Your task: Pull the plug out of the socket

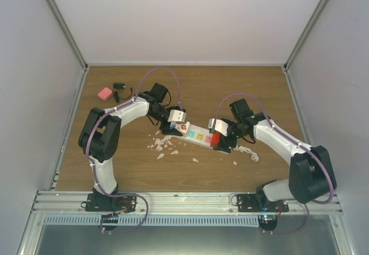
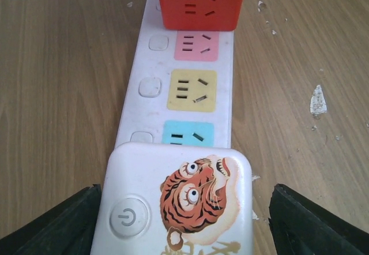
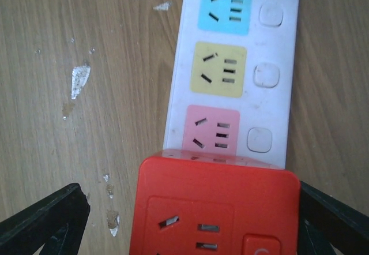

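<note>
**Socket** (image 1: 199,134): long white strip with pastel outlets. It lies slantwise at mid-bench (image 1: 115,168), with the left end farther away and the right end nearer. A coiled cord (image 1: 248,152) trails off the right end.

**Fitted to it:** a white tiger-print cube plug (image 2: 179,203) at the left end and a red cube plug (image 3: 213,209) at the right end. The blue, yellow and pink outlets between them are bare.

**Hazards, as judged:**
- The strip lies loose, so pulling up on either cube would likely lift the whole strip unless the other arm pins it down.
- The cube sides look smooth, so a light or off-centre pinch may slip off.
- A tilted pull could bind the pins in the outlet.
- Both ends carry a cube, so which one counts as the plug is unsettled.

**Left gripper** (image 2: 184,226): jaws spread wide, astride the tiger cube with one finger on each side. They are close beside it, but whether they touch cannot be told. Nothing is clamped.

**Right gripper** (image 3: 187,220): jaws likewise wide apart, flanking the red cube and gripping nothing.

**Sundries:** white flakes (image 1: 161,145) lie near the strip, and a pink item (image 1: 105,93) sits far left.
</note>
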